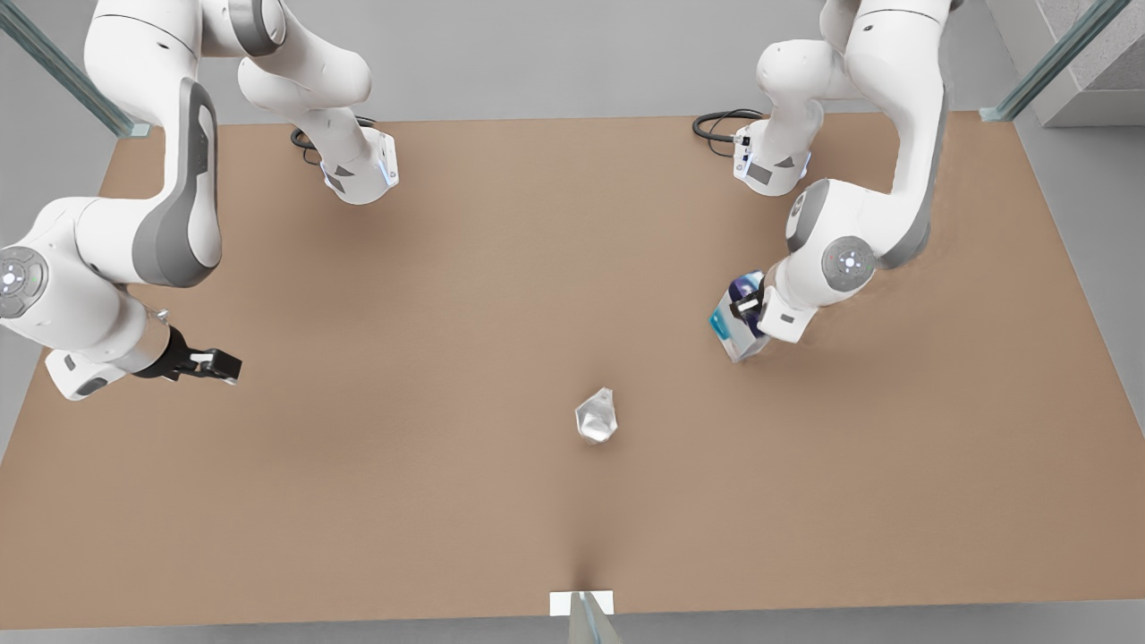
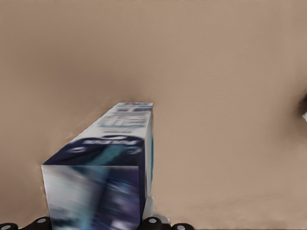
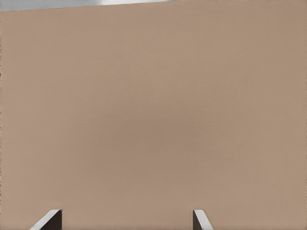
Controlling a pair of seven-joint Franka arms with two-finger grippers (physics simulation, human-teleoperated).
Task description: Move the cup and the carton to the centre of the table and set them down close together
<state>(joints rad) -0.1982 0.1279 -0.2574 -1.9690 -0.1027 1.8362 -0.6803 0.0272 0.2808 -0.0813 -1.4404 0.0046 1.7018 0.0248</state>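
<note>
The carton (image 1: 733, 326), dark blue, white and teal, hangs tilted at the front view's right with my left gripper (image 1: 748, 308) shut on it. From the left wrist the carton (image 2: 110, 163) stretches away over the table, and a pale finger (image 2: 149, 208) presses its side. The silvery faceted cup (image 1: 597, 416) stands alone on the table (image 1: 429, 268) near the middle, toward the front edge and left of the carton. Far off at the front view's left, my right gripper (image 1: 225, 366) waits open above bare tabletop; its fingertips (image 3: 50, 219) stand wide apart with nothing between them.
A small white tag (image 1: 562, 603) marks the table's front edge below the cup. Both arm bases (image 1: 358, 174) and their black cables (image 1: 720, 125) sit along the far edge. Open tabletop lies between cup and carton.
</note>
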